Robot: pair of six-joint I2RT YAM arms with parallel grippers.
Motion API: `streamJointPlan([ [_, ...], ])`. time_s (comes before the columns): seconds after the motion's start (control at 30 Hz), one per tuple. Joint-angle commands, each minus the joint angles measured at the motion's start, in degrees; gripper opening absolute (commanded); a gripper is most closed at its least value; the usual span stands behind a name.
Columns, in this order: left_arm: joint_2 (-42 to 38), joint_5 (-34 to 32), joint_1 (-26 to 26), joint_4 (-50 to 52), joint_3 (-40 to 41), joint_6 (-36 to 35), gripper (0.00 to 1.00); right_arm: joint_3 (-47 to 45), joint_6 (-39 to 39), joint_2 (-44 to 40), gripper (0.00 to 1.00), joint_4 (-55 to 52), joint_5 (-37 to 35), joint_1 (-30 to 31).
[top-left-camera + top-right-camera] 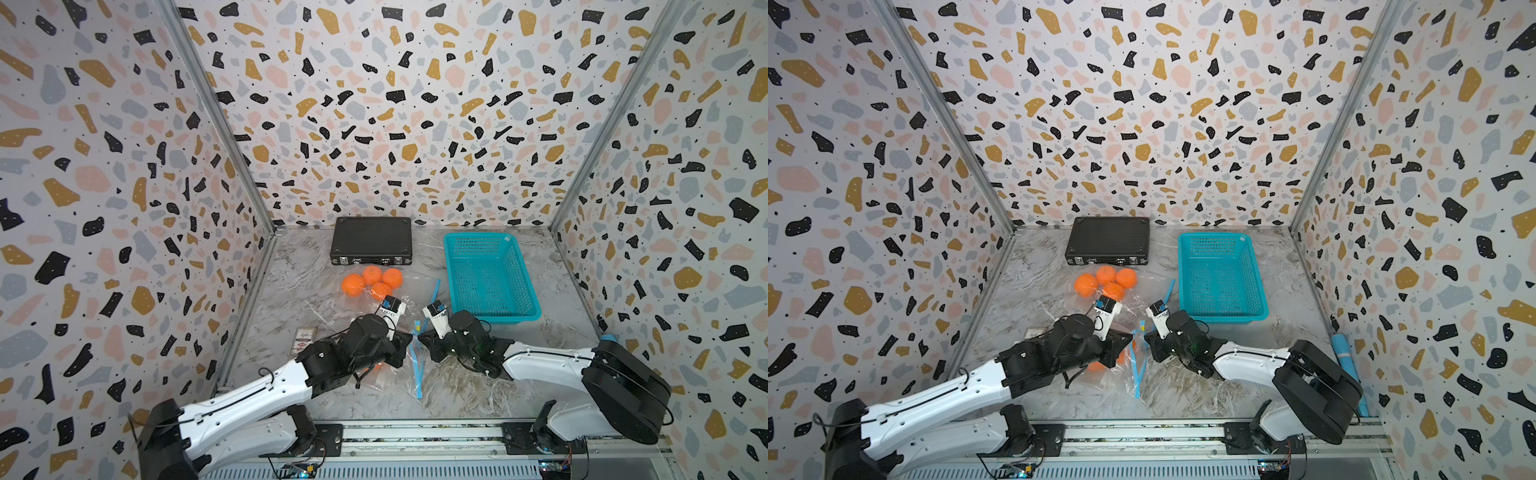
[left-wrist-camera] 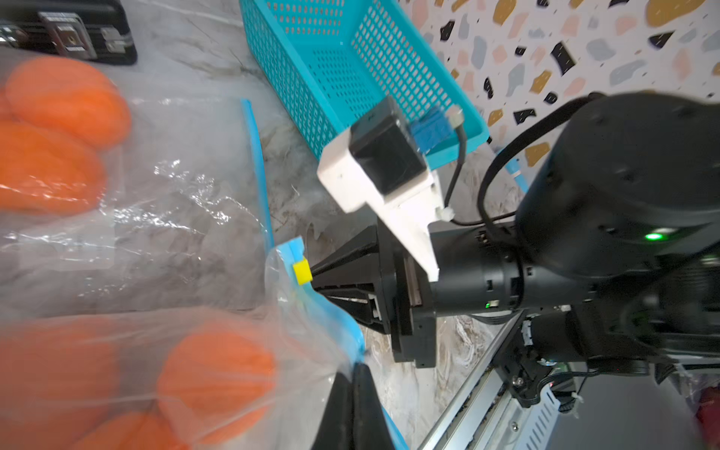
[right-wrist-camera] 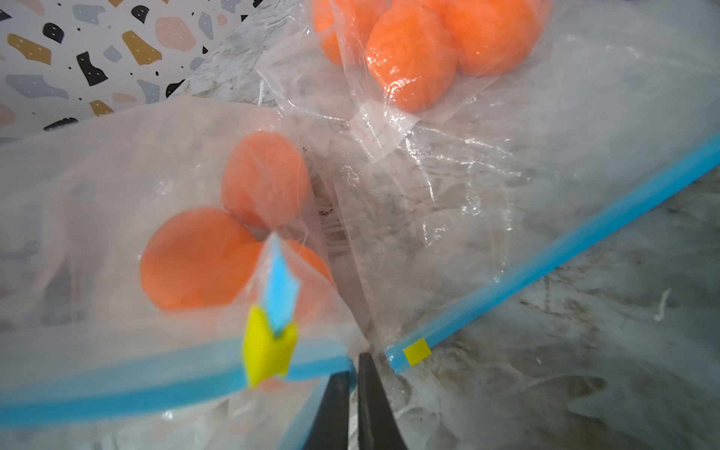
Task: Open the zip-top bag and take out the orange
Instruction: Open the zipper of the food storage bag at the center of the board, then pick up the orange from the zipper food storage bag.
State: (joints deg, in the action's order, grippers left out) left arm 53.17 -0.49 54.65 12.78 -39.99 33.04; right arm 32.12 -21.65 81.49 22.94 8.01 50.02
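The zip-top bag lies at lower centre in both top views, between the 2 arms, with oranges inside. Its film looks thin, slippery and floppy. The stiffer blue zip strip by the yellow slider seems the surest hold. The left gripper is clenched on that rim, and the right gripper pinches it beside the slider. A second bag of 4 oranges overlaps it just above and could snag. The black case and blue basket stand clear.

Left pincer closed, right pincer closed, tips nearly meeting
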Motion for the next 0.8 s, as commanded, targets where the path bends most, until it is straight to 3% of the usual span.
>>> streamJointPlan([
  [0.0,-3.9,0.1,-1.8,1.9,0.9,0.5,0.00,1.7,0.9,0.5,0.08,-2.4,-3.9,-0.3],
  [0.2,-4.2,1.6,-3.1,0.8,3.8,2.1,0.00,1.8,2.8,-3.1,0.07,-6.6,-2.6,-0.3],
  [0.4,-0.8,3.7,-3.1,-5.0,5.1,3.2,0.00,0.4,6.0,-14.0,0.30,-10.4,-1.0,-0.2],
  [0.53,0.2,4.5,-3.1,-5.1,3.7,3.1,0.00,-0.5,6.1,-15.7,0.28,-8.5,4.7,-0.1],
  [0.67,1.2,4.5,-3.1,-5.9,2.8,3.4,0.00,1.0,5.1,-10.1,0.15,-4.0,10.4,0.2],
  [0.77,0.9,5.1,-3.1,-6.7,2.9,3.7,0.00,2.1,4.5,-4.5,0.12,2.0,13.9,0.7],
])
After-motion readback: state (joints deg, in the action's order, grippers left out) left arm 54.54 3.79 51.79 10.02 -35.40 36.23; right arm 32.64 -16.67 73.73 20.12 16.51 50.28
